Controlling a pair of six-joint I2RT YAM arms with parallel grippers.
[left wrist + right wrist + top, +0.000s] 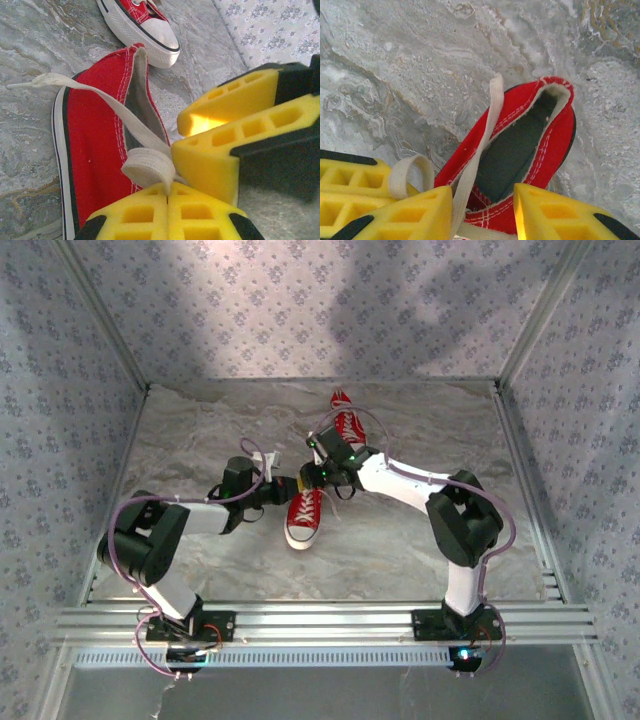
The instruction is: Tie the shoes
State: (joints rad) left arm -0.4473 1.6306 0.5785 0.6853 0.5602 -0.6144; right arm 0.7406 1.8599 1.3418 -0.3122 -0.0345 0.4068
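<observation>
Left fingers [135, 215] pinch a white lace [145, 167] of the red shoe [95, 150]; right fingers [560, 215] stand apart over it.

In the top view, at mid-frame on the worktop [200, 430]: central shoe [303, 517], toe toward the bottom edge. Up and right of it, apart: upper shoe [346, 425]. Just left of the central shoe's heel: left end effector [284, 488], lace [115, 107] between its fingers. Just above that heel: right end effector [322, 472].
</observation>
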